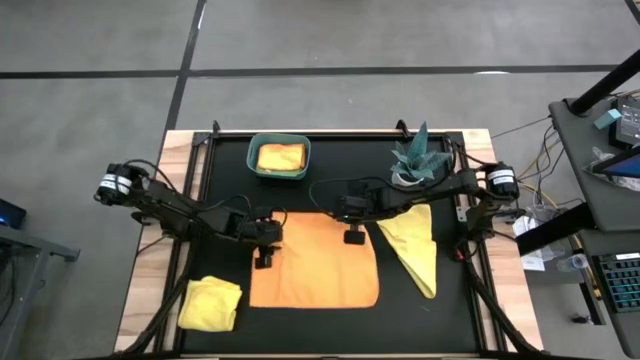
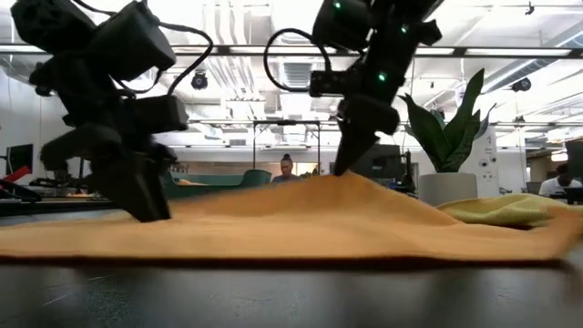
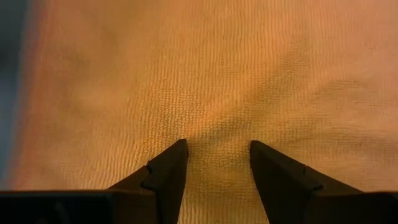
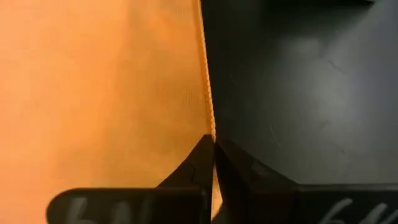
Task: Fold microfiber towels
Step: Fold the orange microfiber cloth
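- Orange towel [image 1: 315, 262] lies spread flat at lower centre of the high view, on the black counter [image 1: 330, 180].
- Right pincer [image 1: 353, 237] sits at the towel's upper right corner; fingers pressed together on the towel's hem (right wrist view shows the edge [image 4: 209, 93] running straight into the closed tips).
- Low view: the cloth rises to a small peak under the right pincer [image 2: 340, 169], at frame centre.
- Left pincer [image 1: 262, 260] is down on the towel's upper left part. Fingers spread, tips pressed into the cloth, which puckers a little between them [image 3: 217, 134]. Not pinching anything that I can see.
- Yellow towel [image 1: 415, 245], folded to a rough triangle, lies right of the orange one, with a strip of black counter between them.
- Second yellow towel [image 1: 210, 303], bunched, at lower left of the counter.
- Teal bin [image 1: 280, 158] at upper centre holds another yellow cloth [image 1: 280, 156].
- Potted plant [image 1: 418, 160] at upper right, behind the right arm.
- A person [image 2: 287, 168] is visible far off in the room, low view centre.
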